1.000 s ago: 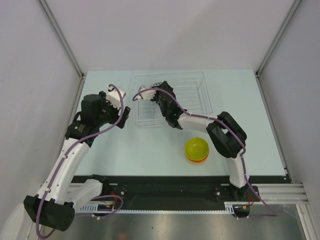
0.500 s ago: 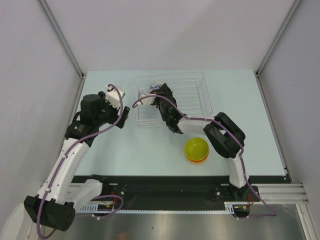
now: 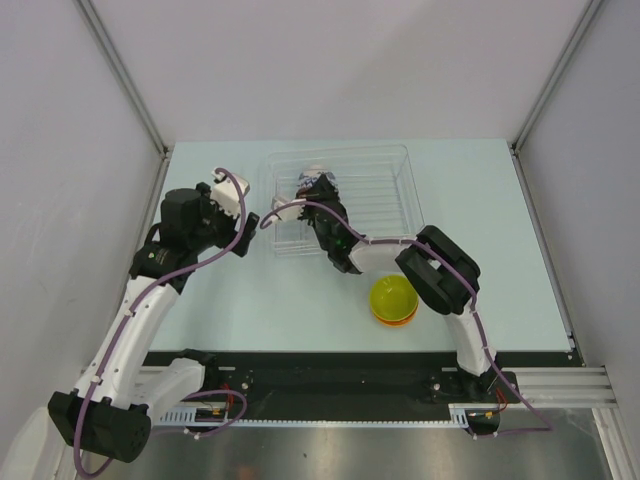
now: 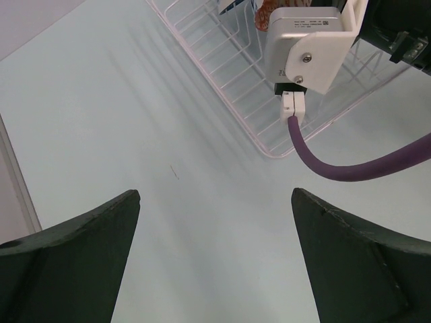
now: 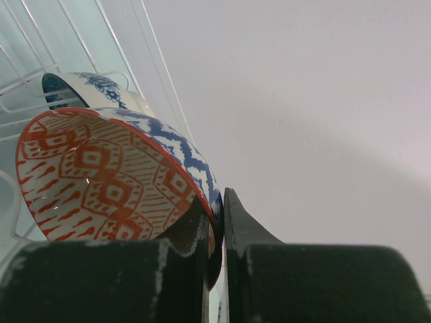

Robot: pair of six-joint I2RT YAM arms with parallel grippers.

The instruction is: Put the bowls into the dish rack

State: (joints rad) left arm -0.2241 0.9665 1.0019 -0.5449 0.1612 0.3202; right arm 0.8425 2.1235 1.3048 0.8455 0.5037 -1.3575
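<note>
Nearest the arm bases, on the tabletop (image 3: 260, 300), a yellow-green bowl (image 3: 393, 294) is seen nested in an orange bowl (image 3: 394, 321). The pair lies just beside the right arm (image 3: 440, 265) and well apart from the left arm (image 3: 150, 300). Whether a third bowl is hidden under them cannot be told.

Further out, the left pincer (image 4: 215, 202) is spread wide and empty above bare tabletop, just off the left wall of the rack (image 3: 392, 195).

Over the rack's left half, the right pincer (image 5: 217, 219) is pressed together on the rim of a patterned bowl (image 5: 111, 171), blue zigzag outside and orange-red inside. That bowl is carried on edge and tilted, its mouth turned toward the wrist camera, with the prongs (image 5: 156, 77) beside it. Just beyond it, a second patterned bowl (image 5: 91, 87) is propped among the prongs; whether the two touch cannot be told.

The coming move is judged to turn on this relation: the pinched bowl must be lowered into a free slot just short of the second one without knocking it. For the stacked pair, the right arm is judged the nearer.
</note>
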